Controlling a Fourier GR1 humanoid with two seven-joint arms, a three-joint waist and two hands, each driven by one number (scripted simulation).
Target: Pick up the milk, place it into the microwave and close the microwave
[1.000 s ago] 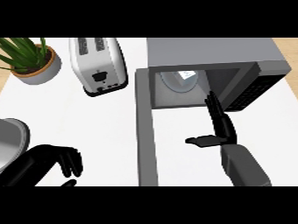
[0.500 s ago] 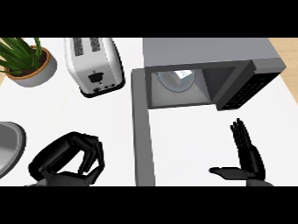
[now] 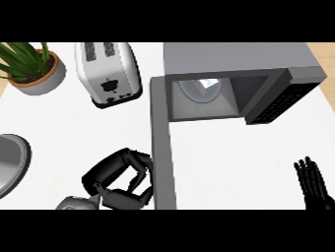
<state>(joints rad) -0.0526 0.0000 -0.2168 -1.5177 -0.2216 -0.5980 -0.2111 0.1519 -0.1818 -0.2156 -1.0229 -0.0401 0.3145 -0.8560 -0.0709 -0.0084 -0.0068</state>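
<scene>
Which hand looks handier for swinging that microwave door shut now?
The left. The left hand sits curled right beside the outer face of the open microwave door, placed to push it. The right hand rests open, far off at the lower right edge.

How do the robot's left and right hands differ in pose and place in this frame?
The left hand has curled fingers; the right hand has straight fingers pointing up. The left hand sits right beside the open microwave door, though I cannot tell whether it touches it; the right hand rests at the view's lower right edge, apart from everything. Both are black and hold nothing visible.
</scene>
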